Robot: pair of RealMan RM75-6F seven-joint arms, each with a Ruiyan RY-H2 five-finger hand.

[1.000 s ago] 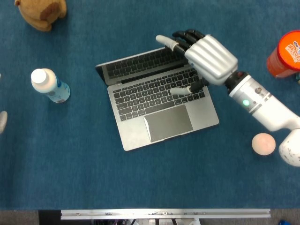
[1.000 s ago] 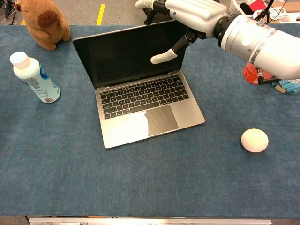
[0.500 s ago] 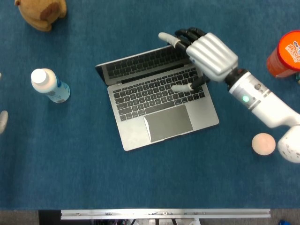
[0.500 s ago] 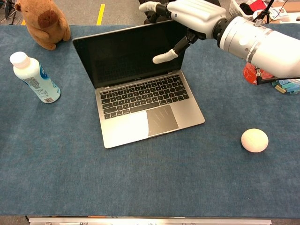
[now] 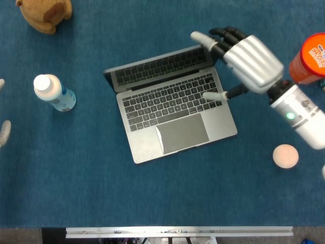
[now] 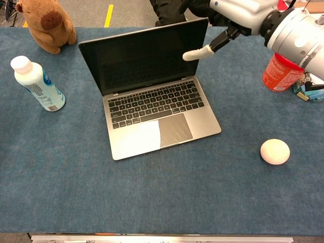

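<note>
Laptop (image 5: 167, 109), a silver-grey metal one with a black keyboard and a dark, unlit screen, lies open near the middle of the blue cloth-covered table (image 5: 152, 198); its long axis runs left to right with a slight tilt, the hinge on the far side and the trackpad toward the robot.

Going from the left: a brown plush toy animal (image 6: 48, 25) sits at the far left corner. Just nearer stands a white plastic bottle with a blue label and white cap (image 6: 36, 83), leaning a little, well apart from the laptop. At the left edge of the head view a pale tip shows that may belong to the left hand (image 5: 4, 133); how its fingers lie cannot be told.

Right of the laptop's upper corner hovers the right hand (image 5: 244, 63), silver-backed with dark fingers and pale tips. It holds nothing; its fingers (image 5: 203, 39) are spread apart and reach over the top right edge of the screen, and the thumb points leftward over the right end of the keyboard. Whether any tip touches the lid I cannot tell. This hand is by far the nearer to the laptop, which lies to its left and below it.

Further right stands an orange plastic canister (image 6: 280, 73), its contents hidden, and nearer the robot a pale pink ball (image 6: 275, 151) rests alone on the cloth.
</note>
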